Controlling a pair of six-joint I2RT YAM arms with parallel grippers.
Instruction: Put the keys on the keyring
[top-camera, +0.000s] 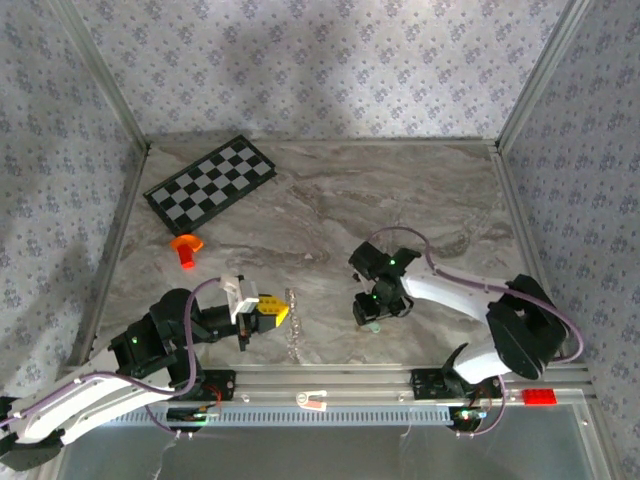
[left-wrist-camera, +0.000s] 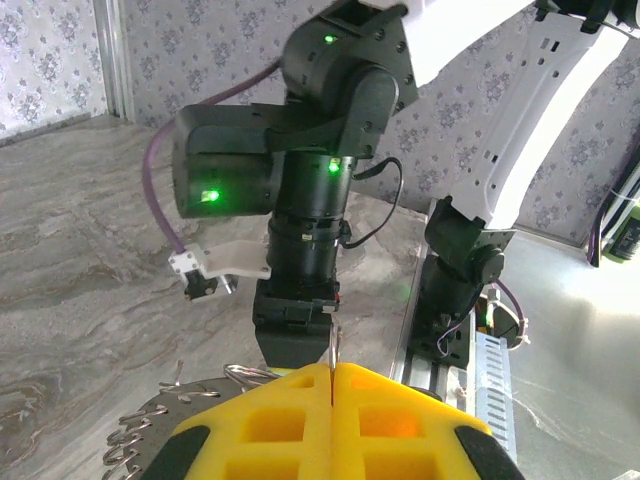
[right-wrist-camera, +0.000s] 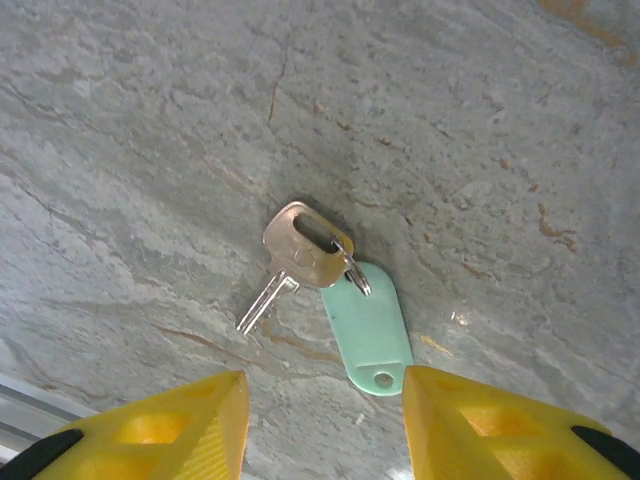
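Note:
A silver key (right-wrist-camera: 297, 252) joined by a small split ring to a mint-green plastic tag (right-wrist-camera: 368, 335) lies flat on the marble table. My right gripper (right-wrist-camera: 322, 430) hangs open just above it, one yellow finger on each side and touching nothing. From above, the right gripper (top-camera: 376, 308) covers most of the key (top-camera: 372, 325). My left gripper (top-camera: 281, 313) is shut on the keyring (top-camera: 293, 338), which stands on edge. In the left wrist view, the thin ring (left-wrist-camera: 331, 350) rises from between the closed yellow fingers (left-wrist-camera: 400, 410), and a dark grey disc edged with small metal loops shows at lower left.
A black-and-white checkerboard (top-camera: 210, 183) lies at the back left, with an orange plastic piece (top-camera: 186, 247) in front of it. An aluminium rail (top-camera: 330, 380) runs along the near edge. The right arm (left-wrist-camera: 310, 180) stands close in front of the left gripper.

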